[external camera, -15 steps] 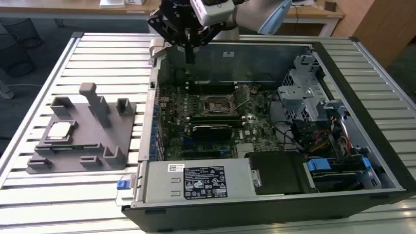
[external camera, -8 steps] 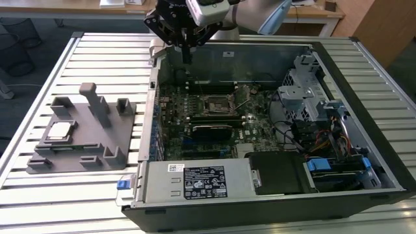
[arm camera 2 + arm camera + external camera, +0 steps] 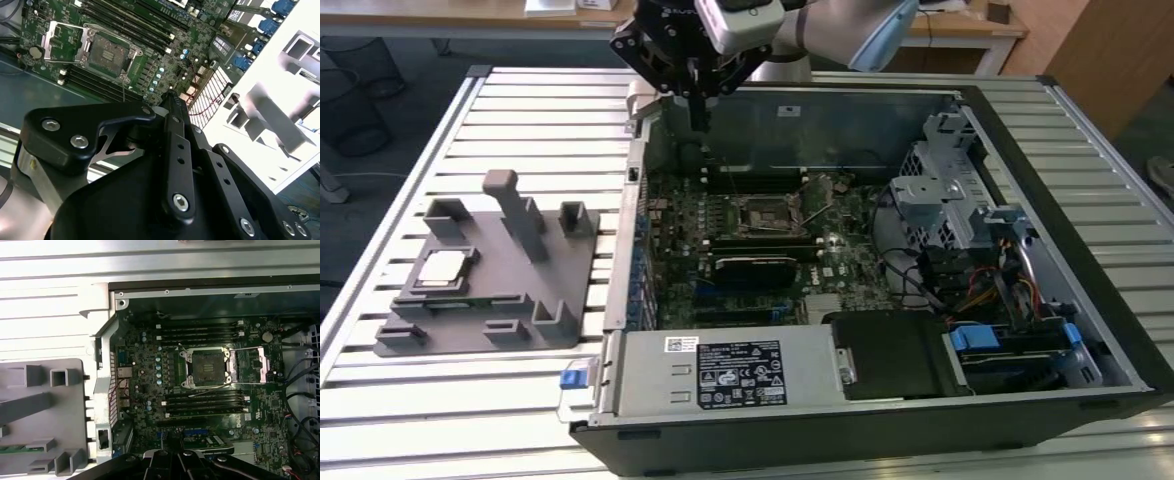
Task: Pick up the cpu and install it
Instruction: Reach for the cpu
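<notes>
The white robot arm [image 3: 854,30] leans in over the slatted metal worktop's [image 3: 454,420] far edge. Its black end effector [image 3: 700,115] points down above the open black computer case [image 3: 854,440], fingers apparently pressed together and empty. The small silver square cpu [image 3: 443,266] lies well apart on a grey holder block [image 3: 520,320], near the worktop's edge at the exterior view's left.

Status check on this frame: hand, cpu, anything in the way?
Hand shut, empty, over the open case. Cpu lies on the grey fixture, exterior view's left, apart from the hand. Socket open, unfilled.

Slatted metal table [image 3: 454,420], wooden desk [image 3: 974,28] behind
</notes>
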